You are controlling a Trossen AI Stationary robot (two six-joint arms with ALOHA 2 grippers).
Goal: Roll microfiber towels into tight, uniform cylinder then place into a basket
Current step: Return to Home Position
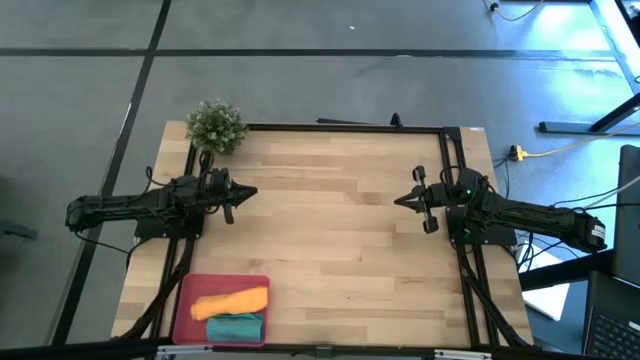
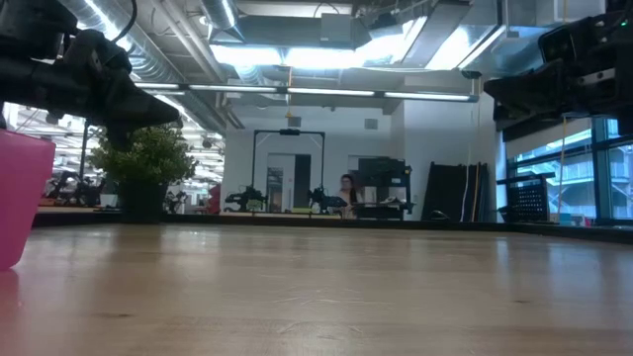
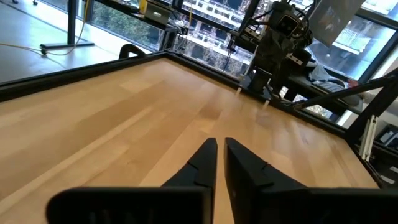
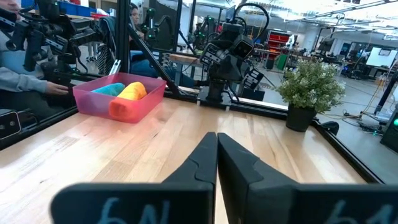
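Two towels, orange (image 1: 232,301) and teal (image 1: 235,325), lie rolled side by side in one basket (image 1: 225,278) by the tabletop's (image 1: 330,240) left edge, at the corner away from the one plant (image 1: 216,126). Two grippers, left gripper (image 1: 240,193) and right gripper (image 1: 400,200), hover near their own edges, fingers together, holding nothing. Risk looks small: the unheld rolls could slacken, and the left arm could clip the plant if it swings wide.

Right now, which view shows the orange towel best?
The high view: the orange towel lies rolled in the basket, its whole length visible, beside the teal towel. The right wrist view shows it partly behind the basket's wall. The low view shows only the basket's wall; the left wrist view shows neither.
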